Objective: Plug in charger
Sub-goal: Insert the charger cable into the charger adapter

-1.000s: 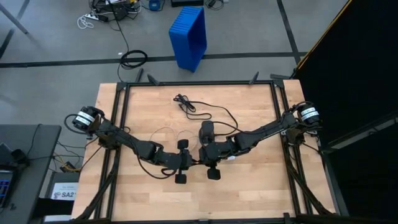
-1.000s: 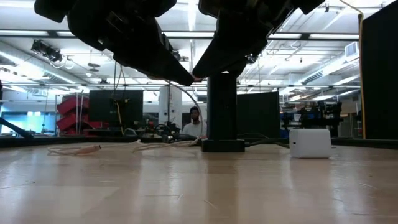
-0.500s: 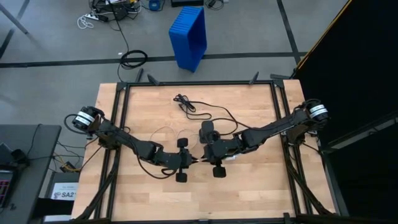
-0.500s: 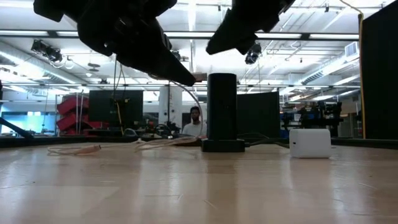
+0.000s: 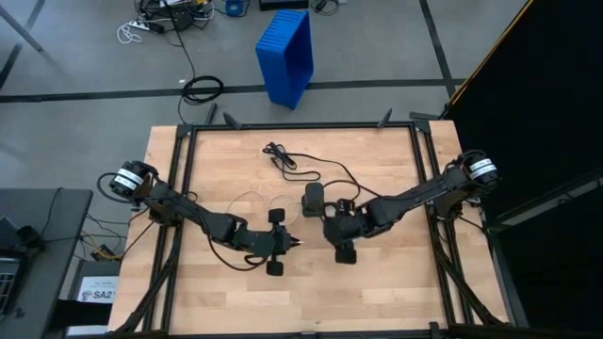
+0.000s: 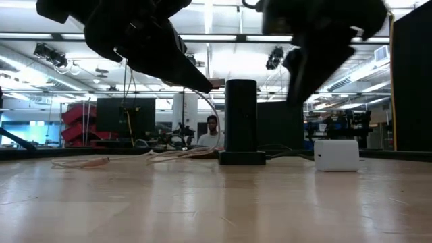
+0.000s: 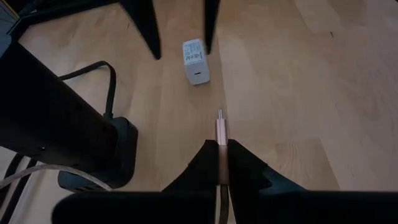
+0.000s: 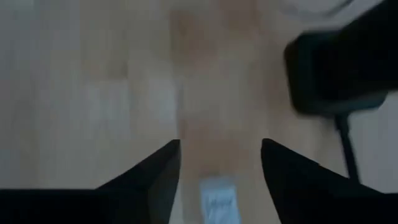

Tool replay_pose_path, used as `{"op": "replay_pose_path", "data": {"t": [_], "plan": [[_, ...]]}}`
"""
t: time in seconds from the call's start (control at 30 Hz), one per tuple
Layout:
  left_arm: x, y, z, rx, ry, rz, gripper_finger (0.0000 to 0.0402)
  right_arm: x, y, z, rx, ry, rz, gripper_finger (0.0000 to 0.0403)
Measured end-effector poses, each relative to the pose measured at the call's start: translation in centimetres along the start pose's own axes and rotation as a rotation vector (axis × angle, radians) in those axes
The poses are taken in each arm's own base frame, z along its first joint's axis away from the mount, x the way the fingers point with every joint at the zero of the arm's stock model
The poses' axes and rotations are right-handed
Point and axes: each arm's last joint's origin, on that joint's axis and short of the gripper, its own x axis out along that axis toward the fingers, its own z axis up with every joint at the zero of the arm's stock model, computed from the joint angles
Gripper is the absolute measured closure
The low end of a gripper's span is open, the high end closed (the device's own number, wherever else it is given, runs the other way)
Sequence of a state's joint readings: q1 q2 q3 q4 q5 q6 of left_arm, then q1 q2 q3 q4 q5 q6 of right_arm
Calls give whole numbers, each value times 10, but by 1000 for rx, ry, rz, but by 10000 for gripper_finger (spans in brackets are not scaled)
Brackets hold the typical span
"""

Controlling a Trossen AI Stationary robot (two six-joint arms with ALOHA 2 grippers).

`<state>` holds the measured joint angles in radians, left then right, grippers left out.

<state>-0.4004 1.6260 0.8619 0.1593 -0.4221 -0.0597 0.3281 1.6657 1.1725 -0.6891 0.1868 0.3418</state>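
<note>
A white charger block (image 7: 194,61) lies on the wooden table, its port facing my left gripper (image 7: 220,149). That gripper is shut on the plug (image 7: 220,124) of a pinkish cable and hovers near the table's middle (image 5: 295,243). My right gripper (image 8: 221,144) is open above the charger (image 8: 217,200), one finger on either side of it without touching. A black tower (image 6: 241,121) stands on its base just left of the charger (image 6: 336,154). The cable's slack (image 6: 101,160) lies on the table. My left gripper pinches the plug's pinkish sleeve (image 7: 220,138) between its two fingers. The fingers lie along the cable and come slanting down from the table's left. The metal tip (image 7: 219,114) sticks out ahead of them toward the charger, clear of the table.
The tower's black cord (image 5: 292,165) coils over the table's far half. Black frame rails (image 5: 184,169) run along the table's sides. A blue bin (image 5: 285,56) stands on the floor beyond the far edge. A person (image 6: 211,131) shows far back in the room.
My right gripper has gone toward the table's right edge, ending above the white charger. The tower stays standing where it was.
</note>
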Motion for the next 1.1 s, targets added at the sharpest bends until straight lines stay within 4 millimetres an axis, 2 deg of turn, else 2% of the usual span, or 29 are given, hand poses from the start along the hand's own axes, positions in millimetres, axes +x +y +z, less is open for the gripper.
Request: {"op": "replay_pose_path", "data": {"t": [0.2, 0.5, 0.6, 0.87, 1.1], "plan": [[0, 0, 0, 8, 2, 1, 402, 12, 0, -18, 15, 80, 11, 176], [-1, 0, 0, 89, 0, 63, 401, 20, 0, -31, 17, 131, 19, 179], [-1, 1, -2, 116, 15, 120, 401, 24, -3, -37, 21, 155, 8, 175], [-1, 0, -2, 141, 12, 126, 401, 42, -18, -45, 78, 142, 65, 165], [-1, 0, -2, 142, 13, 127, 401, 56, -25, -60, 100, 137, 99, 184]]}}
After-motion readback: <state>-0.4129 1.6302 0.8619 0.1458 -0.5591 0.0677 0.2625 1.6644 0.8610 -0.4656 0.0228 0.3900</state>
